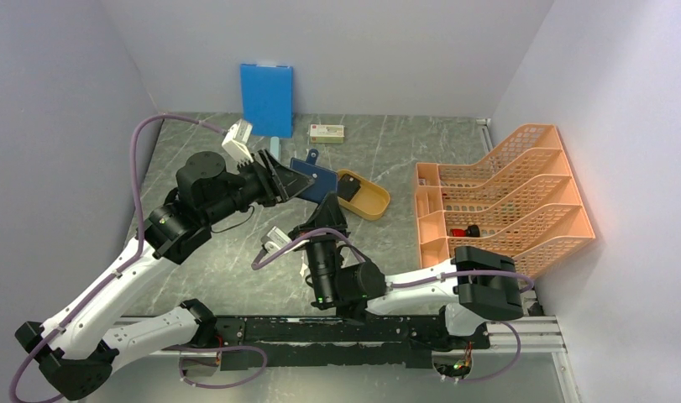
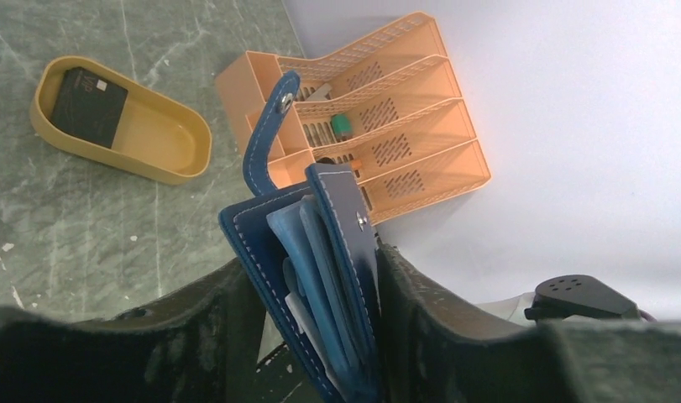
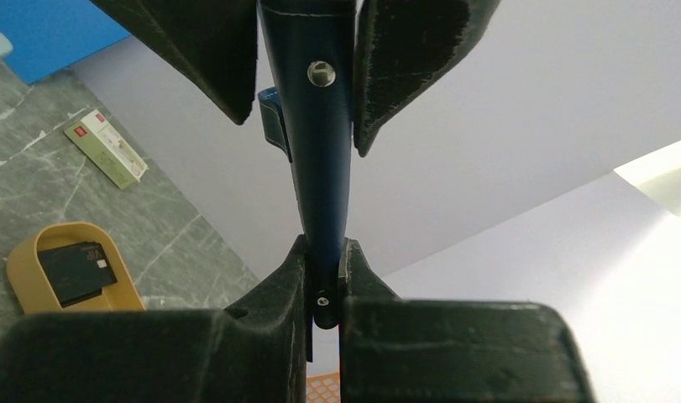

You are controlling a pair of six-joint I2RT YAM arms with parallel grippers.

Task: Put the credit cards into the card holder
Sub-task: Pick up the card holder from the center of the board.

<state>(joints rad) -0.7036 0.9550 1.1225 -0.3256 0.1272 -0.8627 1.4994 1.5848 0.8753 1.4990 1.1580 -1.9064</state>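
bright, even diffuse light; soft shadows; right end effector slightly soft near lens; bright patch on wall.

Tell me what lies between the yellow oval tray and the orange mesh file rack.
Only bare grey marbled tabletop, seen in the top external view between the yellow tray and the orange rack.

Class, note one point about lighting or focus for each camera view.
Top view: soft, even light, all sharp. Left wrist view: the card holder is sharp, the left fingers near the lens are dark and blurred. Right wrist view: a bright patch falls on the wall at right.
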